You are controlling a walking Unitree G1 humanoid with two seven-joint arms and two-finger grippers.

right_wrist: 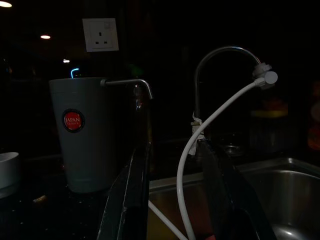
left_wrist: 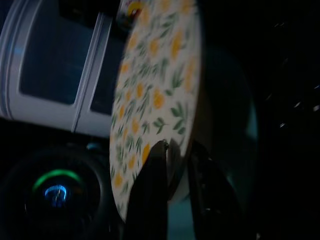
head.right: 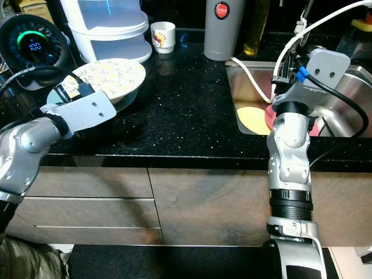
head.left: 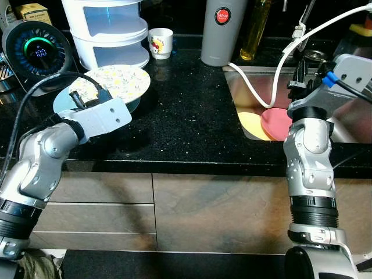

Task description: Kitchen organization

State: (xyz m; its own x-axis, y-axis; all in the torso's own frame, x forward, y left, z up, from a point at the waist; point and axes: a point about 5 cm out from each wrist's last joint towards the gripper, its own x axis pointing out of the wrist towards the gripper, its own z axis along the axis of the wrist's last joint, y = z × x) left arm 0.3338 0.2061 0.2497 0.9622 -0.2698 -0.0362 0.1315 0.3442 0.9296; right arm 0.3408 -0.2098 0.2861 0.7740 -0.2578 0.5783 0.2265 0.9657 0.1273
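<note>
A floral plate [head.left: 119,81] is tilted up over a light blue plate [head.left: 63,104] on the black counter [head.left: 186,122]. My left gripper [head.left: 78,97] is shut on the floral plate's near rim; in the left wrist view the fingers [left_wrist: 152,190] pinch that edge. In the sink [head.left: 247,78] lie a yellow plate [head.left: 251,125] and a pink plate [head.left: 276,121]. My right gripper [head.left: 300,74] hovers over the sink, open, with nothing held between its fingers [right_wrist: 135,190].
A white hose [head.left: 256,93] runs from the faucet [right_wrist: 220,50] into the sink. At the back stand a grey water purifier, an oil bottle [head.left: 256,29], a white cup [head.left: 161,42], stacked white containers [head.left: 110,29] and a round appliance with a green ring [head.left: 36,49].
</note>
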